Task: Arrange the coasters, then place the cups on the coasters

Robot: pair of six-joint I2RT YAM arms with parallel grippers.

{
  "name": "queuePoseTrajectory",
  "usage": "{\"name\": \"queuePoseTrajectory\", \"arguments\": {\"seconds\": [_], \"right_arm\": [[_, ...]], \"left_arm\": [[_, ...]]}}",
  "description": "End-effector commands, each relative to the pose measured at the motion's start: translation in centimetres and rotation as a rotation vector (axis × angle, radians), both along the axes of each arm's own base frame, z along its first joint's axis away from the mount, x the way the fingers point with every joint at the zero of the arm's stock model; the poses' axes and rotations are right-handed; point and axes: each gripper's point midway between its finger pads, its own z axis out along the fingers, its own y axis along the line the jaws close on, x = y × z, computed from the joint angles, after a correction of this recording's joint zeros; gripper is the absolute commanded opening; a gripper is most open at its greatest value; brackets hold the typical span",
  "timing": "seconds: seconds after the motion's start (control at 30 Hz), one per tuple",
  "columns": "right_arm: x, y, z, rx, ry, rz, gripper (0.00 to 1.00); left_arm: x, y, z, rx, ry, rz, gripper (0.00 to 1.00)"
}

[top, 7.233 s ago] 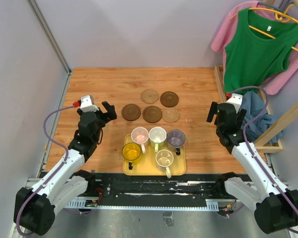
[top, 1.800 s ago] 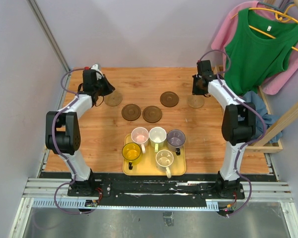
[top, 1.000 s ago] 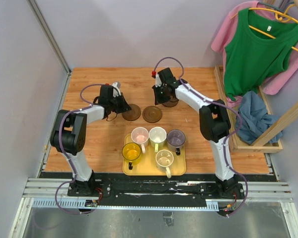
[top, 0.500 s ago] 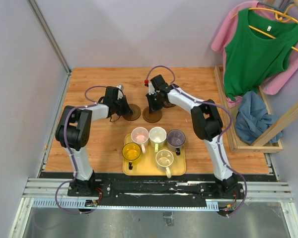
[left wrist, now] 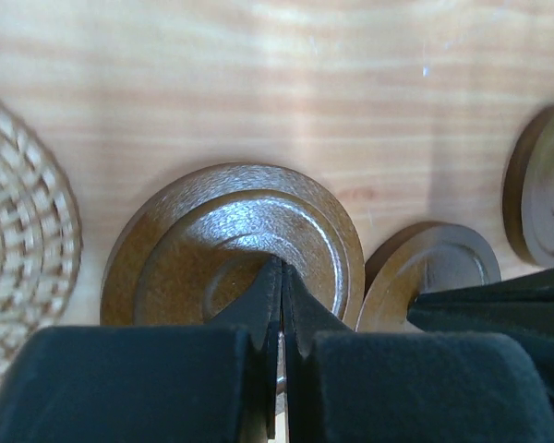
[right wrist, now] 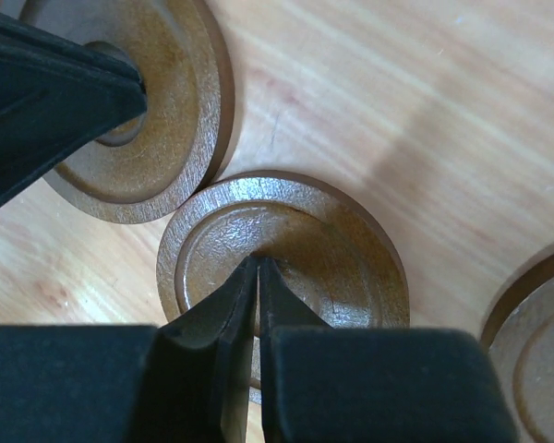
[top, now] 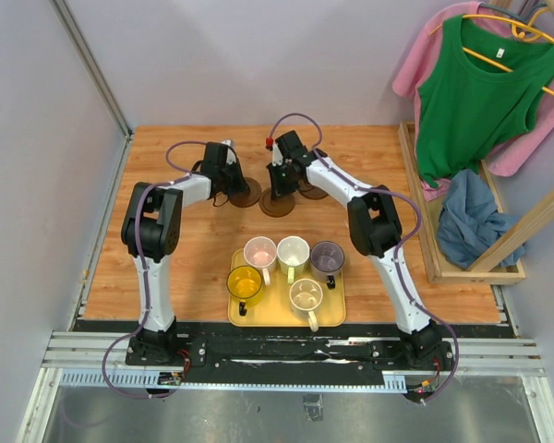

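Two dark brown coasters lie side by side on the wooden table. My left gripper [left wrist: 282, 268] is shut, its tips pressing down on the middle of the left coaster [left wrist: 235, 245] [top: 246, 194]. My right gripper [right wrist: 258, 263] is shut too, tips resting on the centre of the other coaster [right wrist: 286, 249] [top: 277, 205]. A third dark coaster [right wrist: 535, 351] [top: 314, 191] sits just right of them. A woven tan coaster [left wrist: 18, 240] lies to the left. The cups stand on the yellow tray [top: 334, 314]: yellow [top: 245, 283], pink [top: 259, 251], green-white [top: 293, 250], grey-purple [top: 327, 256], cream [top: 307, 294].
Both arms stretch far out over the table and nearly meet at the coasters. A wooden rack [top: 425, 231] with a blue cloth [top: 471, 217] borders the table's right side, under hanging green and pink shirts [top: 475, 83]. Grey walls close the left and back.
Both shut grippers have slid their dark coasters away from the tray toward the back of the table, and the two coasters now lie closer together.
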Motion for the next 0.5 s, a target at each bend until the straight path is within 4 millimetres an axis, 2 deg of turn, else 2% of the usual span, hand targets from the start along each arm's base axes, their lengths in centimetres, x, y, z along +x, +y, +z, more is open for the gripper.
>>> {"name": "queuePoseTrajectory", "arguments": {"seconds": [0.0, 0.23, 0.47], "right_arm": [[1.7, -2.0, -3.5, -0.059, 0.035, -0.094, 0.06], [3.9, -3.6, -2.9, -0.087, -0.029, -0.155, 0.06], [5.5, -5.8, -2.3, -0.124, -0.071, -0.222, 0.06]], "left_arm": [[0.6, 0.7, -3.1, 0.066, 0.077, 0.022, 0.0], [2.7, -0.3, -3.3, 0.047, 0.066, -0.008, 0.01], [2.3, -0.6, -3.4, 0.036, 0.076, -0.024, 0.0]]}}
